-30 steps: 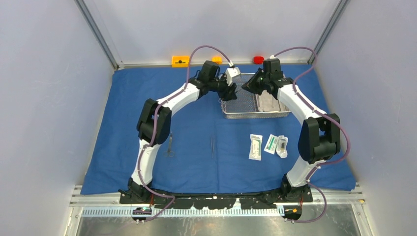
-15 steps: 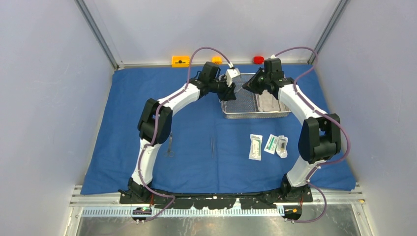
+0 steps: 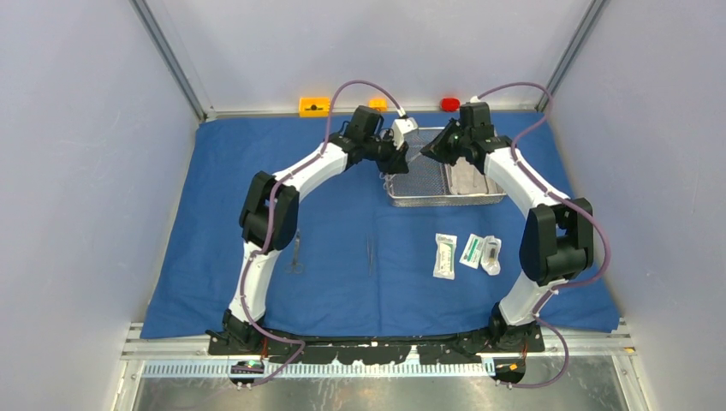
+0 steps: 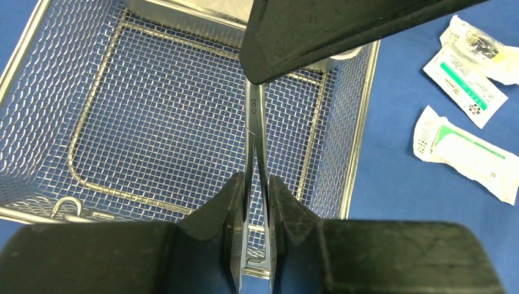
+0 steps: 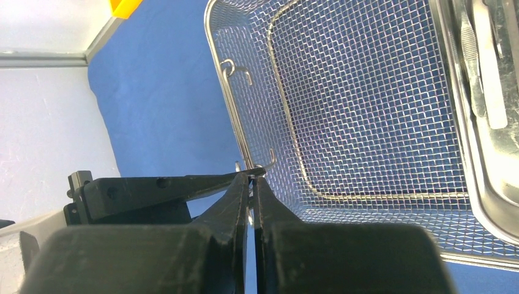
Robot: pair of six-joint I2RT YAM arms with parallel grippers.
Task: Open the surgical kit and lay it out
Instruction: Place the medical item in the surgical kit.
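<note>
- Near-left area of the blue cloth wrap [image 3: 214, 214]: a ring-handled instrument [image 3: 295, 254] and a slim instrument [image 3: 371, 255] lie flat and apart. We judge both to be already laid out.
- The left fingers [image 4: 229, 205] have narrowed over the last second. They now pinch another ring-handled instrument from both sides. The arms themselves have hardly shifted in the top view.
- This instrument hangs above the wire-mesh basket [image 4: 122, 122], clear of its floor. The basket stands at the far edge of the cloth, right of the middle.
- The right fingers [image 5: 235, 205] are clenched on the opposite end of this instrument, so both arms grip one tool. We read this as a hand-over at its midpoint. The right side must release before the left can carry the tool to the cloth.
- The steel tray [image 5: 489, 141] occupies the right part of the basket and holds further instruments, so unloading is not finished.
- Three white packets [image 3: 467, 253] lie side by side on the cloth, just nearer than the basket.
</note>
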